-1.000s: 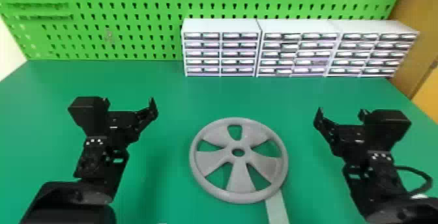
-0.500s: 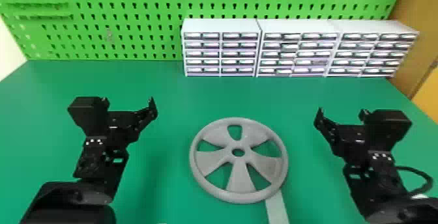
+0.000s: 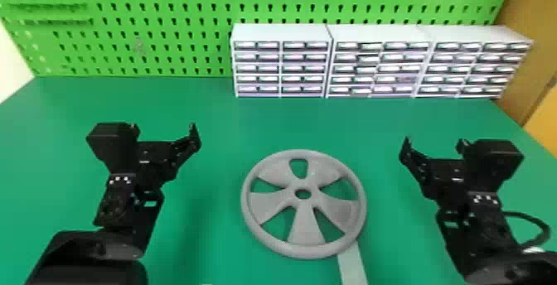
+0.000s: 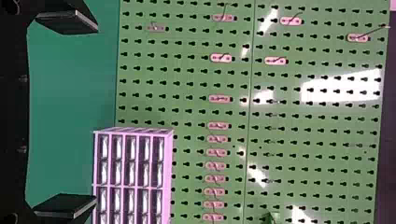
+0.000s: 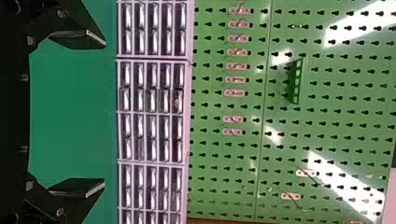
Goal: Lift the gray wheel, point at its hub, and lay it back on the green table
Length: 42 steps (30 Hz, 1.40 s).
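Left tool (image 4: 96, 115) and right tool (image 5: 104, 114) are spread wide, empty; the wheel (image 3: 306, 226) lies flat, well in from the tabletop's (image 3: 207, 110) back edge. Squeeze its rim (image 3: 245, 205) gently from both sides.

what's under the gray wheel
Green table shows through openings in the gray wheel, and a pale strip emerges from under its near edge; its solid parts hide the rest.
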Each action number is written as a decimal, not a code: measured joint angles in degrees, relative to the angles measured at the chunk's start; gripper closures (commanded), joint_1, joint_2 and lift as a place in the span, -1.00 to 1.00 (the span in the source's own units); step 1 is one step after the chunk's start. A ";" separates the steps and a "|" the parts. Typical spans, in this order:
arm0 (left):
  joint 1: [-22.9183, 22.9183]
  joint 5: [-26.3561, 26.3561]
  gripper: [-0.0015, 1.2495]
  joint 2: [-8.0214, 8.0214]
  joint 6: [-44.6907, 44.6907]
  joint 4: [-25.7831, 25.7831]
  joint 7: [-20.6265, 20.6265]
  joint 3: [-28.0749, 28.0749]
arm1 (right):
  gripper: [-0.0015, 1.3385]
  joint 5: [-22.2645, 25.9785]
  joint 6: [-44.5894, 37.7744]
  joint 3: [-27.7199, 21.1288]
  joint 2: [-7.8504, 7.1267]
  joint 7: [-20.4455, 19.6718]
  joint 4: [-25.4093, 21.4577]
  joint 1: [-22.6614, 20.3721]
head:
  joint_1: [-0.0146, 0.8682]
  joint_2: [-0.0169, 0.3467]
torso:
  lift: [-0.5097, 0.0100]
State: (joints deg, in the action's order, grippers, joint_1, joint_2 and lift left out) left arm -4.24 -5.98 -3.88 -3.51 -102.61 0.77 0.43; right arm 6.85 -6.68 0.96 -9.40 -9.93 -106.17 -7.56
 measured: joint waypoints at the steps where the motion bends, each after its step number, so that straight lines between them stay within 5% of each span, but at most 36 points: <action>1: 0.00 0.00 -0.97 0.00 0.00 0.01 -0.03 0.00 | -0.64 0.00 0.00 -0.01 0.00 0.00 0.00 0.00 | 0.60 -0.65 | 0.60; 42: 0.73 0.17 -0.97 -0.04 1.16 0.30 -0.48 -0.32 | -0.64 0.06 0.90 -0.05 0.01 1.23 0.22 1.05 | 0.60 -0.65 | 0.60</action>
State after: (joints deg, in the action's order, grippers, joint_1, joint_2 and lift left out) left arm -3.51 -5.81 -3.92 -2.36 -102.30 0.29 0.10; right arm 6.91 -5.78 0.92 -9.39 -8.70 -105.95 -6.51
